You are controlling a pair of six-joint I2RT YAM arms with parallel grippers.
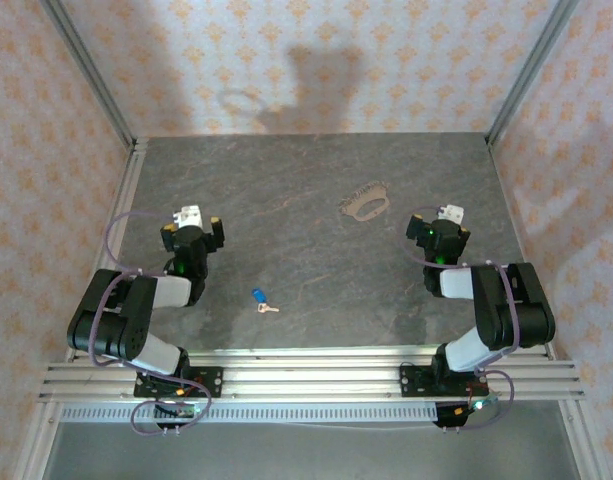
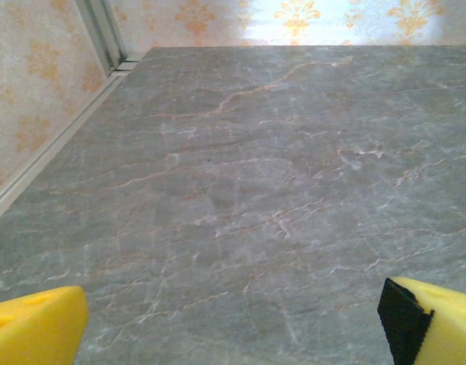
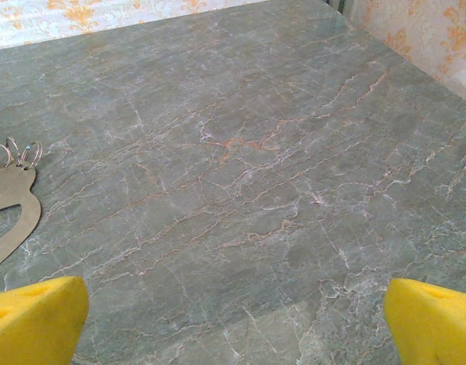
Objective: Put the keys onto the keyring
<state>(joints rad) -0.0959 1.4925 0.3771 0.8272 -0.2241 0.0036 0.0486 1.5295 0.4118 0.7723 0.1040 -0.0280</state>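
Note:
The tiny blue-headed key [image 1: 261, 299] with its short pale blade lies on the grey marbled table [image 1: 316, 180], near the front edge between the two arms. The tan oval keyring [image 1: 365, 206] lies flat farther back, right of centre; its edge and small wire loops show at the left of the right wrist view as the keyring [image 3: 12, 213]. My left gripper [image 1: 194, 232] is left of the key and open, its yellow fingertips [image 2: 35, 331] wide apart over bare table. My right gripper [image 1: 438, 232] is just right of the keyring, open too, its fingertips [image 3: 434, 323] spread with nothing between.
Patterned walls with metal corner posts [image 1: 91, 75] enclose the table on three sides. An aluminium rail [image 1: 306, 375] carrying the arm bases runs along the near edge. Bare table lies between the key and the keyring.

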